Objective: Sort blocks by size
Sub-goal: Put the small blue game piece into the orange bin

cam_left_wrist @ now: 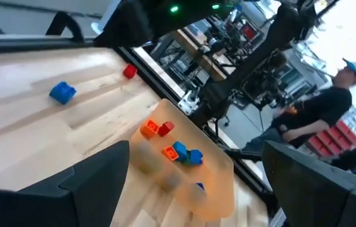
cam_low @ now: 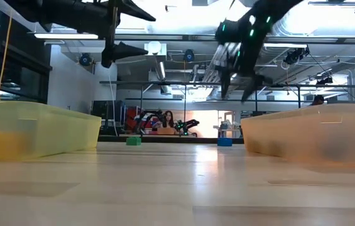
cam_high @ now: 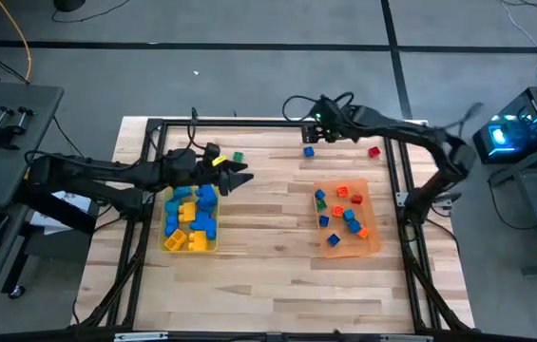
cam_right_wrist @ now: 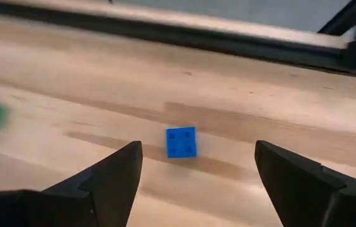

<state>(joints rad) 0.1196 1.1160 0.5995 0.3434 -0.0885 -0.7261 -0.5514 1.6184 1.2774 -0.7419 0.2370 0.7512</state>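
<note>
With its fingers (cam_right_wrist: 114, 183) spread wide and empty, the right gripper (cam_right_wrist: 196, 183) hangs above a loose blue cube (cam_right_wrist: 181, 142) on the tabletop (cam_high: 268, 256) near the far edge. Left gripper (cam_high: 239, 178): fingers likewise parted, holding nothing, raised beside the yellow tray (cam_high: 166, 243) of large blue and yellow blocks (cam_high: 192, 211). Orange tray (cam_high: 373, 242): small mixed cubes (cam_high: 344, 214). Loose on the tabletop: green cube (cam_high: 239, 157), red cube (cam_high: 373, 151).

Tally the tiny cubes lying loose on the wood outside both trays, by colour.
Green cube: 1
Blue cube: 1
Red cube: 1
Total: 3
</note>
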